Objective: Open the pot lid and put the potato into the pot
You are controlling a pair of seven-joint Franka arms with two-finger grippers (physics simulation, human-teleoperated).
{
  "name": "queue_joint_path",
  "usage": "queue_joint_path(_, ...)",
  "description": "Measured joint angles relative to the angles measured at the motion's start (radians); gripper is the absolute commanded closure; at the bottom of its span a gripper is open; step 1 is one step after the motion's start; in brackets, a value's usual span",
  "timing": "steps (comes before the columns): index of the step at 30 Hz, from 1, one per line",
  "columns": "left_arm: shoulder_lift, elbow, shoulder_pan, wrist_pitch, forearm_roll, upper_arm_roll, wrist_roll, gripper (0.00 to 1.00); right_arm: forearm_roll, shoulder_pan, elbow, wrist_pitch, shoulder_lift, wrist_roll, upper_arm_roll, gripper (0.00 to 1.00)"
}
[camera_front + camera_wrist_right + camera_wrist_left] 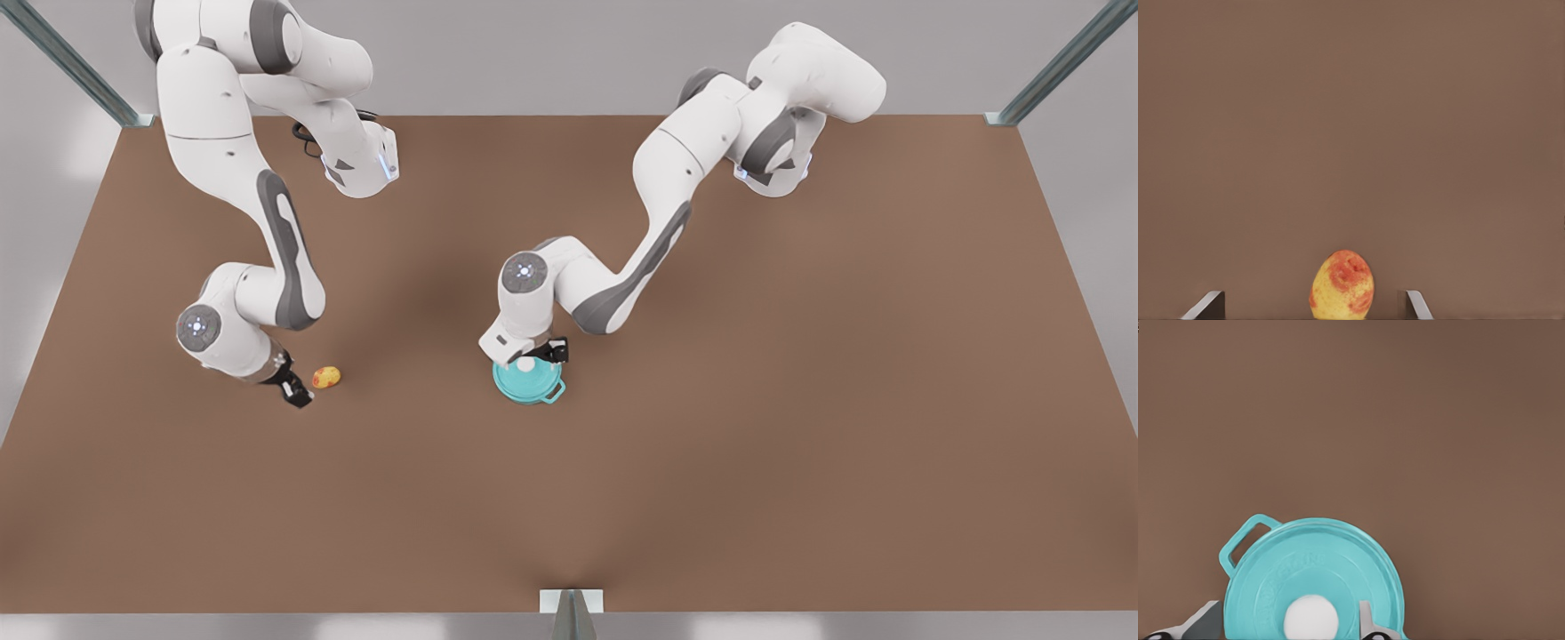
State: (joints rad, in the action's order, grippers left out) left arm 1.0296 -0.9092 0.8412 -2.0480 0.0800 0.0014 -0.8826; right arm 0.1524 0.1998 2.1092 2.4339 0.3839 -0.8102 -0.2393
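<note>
left gripper spread over pot lid knob, lid on pot | right gripper spread beside potato on worktop

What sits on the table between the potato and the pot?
Nothing: in the front view the stretch of brown table between the potato and the pot is bare. The lid is still on.

No legible text anywhere.
</note>
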Motion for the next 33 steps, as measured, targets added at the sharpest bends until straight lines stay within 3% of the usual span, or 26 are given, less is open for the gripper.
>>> queue_joint_path(7, 0.043, 0.012, 0.019, -0.058, 0.009, 0.019, -0.091, 0.0, -0.001, -0.004, 0.125, 0.154, -0.017, -0.055, 0.006, 0.0)
queue_joint_path(22, 0.057, 0.016, 0.035, -0.039, 0.014, 0.017, -0.202, 0.0, 0.001, 0.038, 0.132, 0.291, 0.047, -0.125, 0.025, 0.0)
queue_joint_path(25, 0.058, 0.016, 0.035, -0.027, 0.014, 0.016, -0.214, 0.11, 0.001, 0.036, 0.134, 0.311, 0.058, -0.132, 0.025, 0.0)
queue_joint_path(29, 0.058, 0.016, 0.035, -0.016, 0.014, 0.013, -0.229, 0.43, -0.004, 0.03, 0.145, 0.33, 0.06, -0.14, 0.025, 0.0)
queue_joint_path(33, 0.048, 0.016, 0.034, 0.01, 0.011, 0.011, -0.237, 0.53, -0.009, 0.029, 0.153, 0.343, 0.064, -0.145, 0.025, 0.0)
